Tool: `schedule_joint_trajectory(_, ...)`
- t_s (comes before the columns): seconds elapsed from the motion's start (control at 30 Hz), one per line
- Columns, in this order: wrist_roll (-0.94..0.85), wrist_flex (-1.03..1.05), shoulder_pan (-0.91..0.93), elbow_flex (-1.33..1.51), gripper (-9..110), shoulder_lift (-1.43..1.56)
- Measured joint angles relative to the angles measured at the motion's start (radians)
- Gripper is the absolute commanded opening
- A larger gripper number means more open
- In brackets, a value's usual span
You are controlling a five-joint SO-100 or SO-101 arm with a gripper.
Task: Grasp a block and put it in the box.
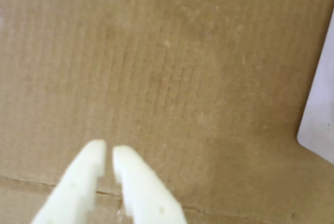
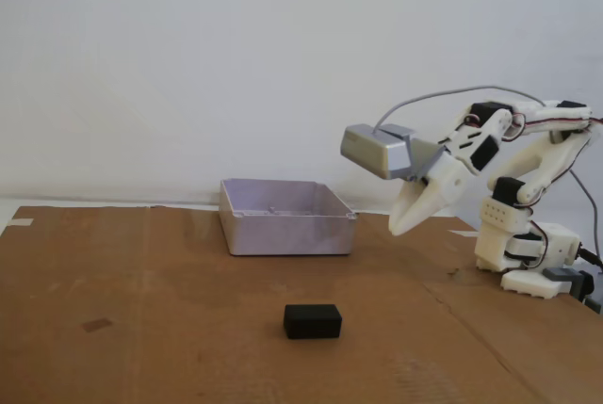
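Observation:
In the fixed view a small black block (image 2: 313, 321) lies on the brown cardboard, in front of the pale lilac-grey box (image 2: 285, 218). My gripper (image 2: 399, 226) hangs in the air to the right of the box, above and right of the block, touching neither. Its white fingers (image 1: 128, 172) enter the wrist view from the bottom, nearly together with a thin gap and nothing between them. A pale corner of the box (image 1: 319, 125) shows at the wrist view's right edge. The block is out of the wrist view.
The cardboard sheet (image 2: 141, 329) covers the table, with a seam (image 1: 31, 181) near the fingers. The arm's white base (image 2: 528, 253) stands at the right with a grey camera housing (image 2: 377, 152) on the wrist. A white wall is behind.

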Motion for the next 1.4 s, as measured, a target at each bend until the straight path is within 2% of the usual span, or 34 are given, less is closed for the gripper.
schedule_joint_trajectory(0.43,0.0,-0.156,-0.077,-0.104,0,-0.224)
schedule_joint_trajectory(0.9,0.038,-0.164,-0.115,-0.325,0,-0.535)
schedule_joint_trajectory(1.4,0.04,-0.164,-0.123,-0.54,0,-0.73)
